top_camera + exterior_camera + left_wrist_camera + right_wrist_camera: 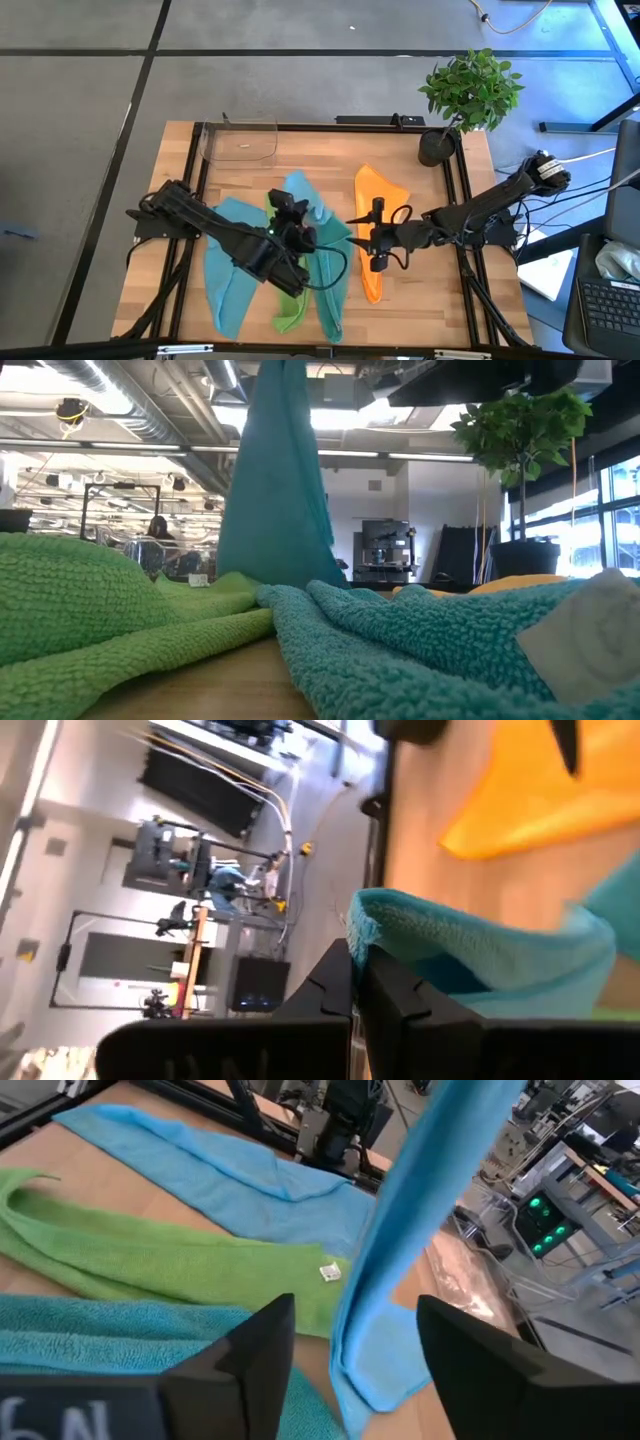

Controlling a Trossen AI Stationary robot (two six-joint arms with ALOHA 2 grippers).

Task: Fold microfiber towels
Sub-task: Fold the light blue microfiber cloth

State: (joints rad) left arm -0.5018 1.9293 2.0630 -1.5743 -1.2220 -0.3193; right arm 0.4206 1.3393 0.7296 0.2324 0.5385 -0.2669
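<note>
The left gripper point(285, 215) sits over the middle of the tabletop point(310, 155), its fingers point(400, 1010) clamped shut on the edge of a blue towel point(420, 1230). That towel hangs down from the grip as a long limp strip, its lower end resting on the wood among the other cloths. The right gripper point(372, 240) hovers just beside it toward the right side of the tabletop, with its fingers point(250, 1350) spread wide and nothing between them; the hanging strip falls in the gap ahead of them.

The step in hand looks like getting a second hold on the lifted towel so it can be spread flat for folding. To do that well, the right gripper should close on a free edge or corner low on the strip, not on the bunched middle, and take one layer only. The left hold should keep the cloth high enough that it hangs clear of the green towel point(288, 310) and the teal towel point(335, 285) lying under it near the front edge, or they may be dragged along. The orange towel point(378, 190) lies right under the right arm, and another blue towel point(228, 265) lies under the left arm, so the pair need a bare patch of wood before laying the cloth down.
</note>
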